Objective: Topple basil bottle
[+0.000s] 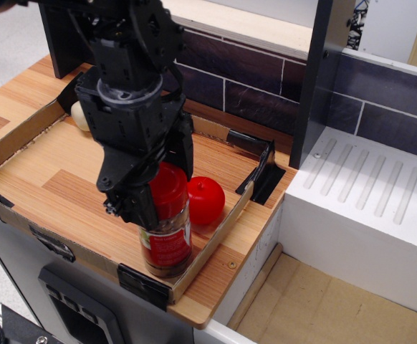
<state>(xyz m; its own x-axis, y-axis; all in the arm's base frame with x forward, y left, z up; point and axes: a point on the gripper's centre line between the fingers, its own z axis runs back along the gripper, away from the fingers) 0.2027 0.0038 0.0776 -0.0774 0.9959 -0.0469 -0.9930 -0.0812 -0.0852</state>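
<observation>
Near the front right corner of the shallow cardboard-edged tray [22, 132], the basil bottle [167, 236] stands upright on the wood-grain floor, its red cap largely covered by the black gripper [158, 193] that reaches down over it. One finger [133, 204] lies against the cap's left side and another shows behind it, so the jaws stand apart and straddle the cap; whether they press on it cannot be told. Contact this high on the bottle probably serves to give leverage for tipping it. A red ball [205, 200] sits just beside the bottle on its right, and the tray's low front wall runs close below, so room is tight on those sides. Open floor lies to the left and rear, the likelier space for the bottle to fall. A cream lump [80, 115] rests near the far left wall, well apart.
</observation>
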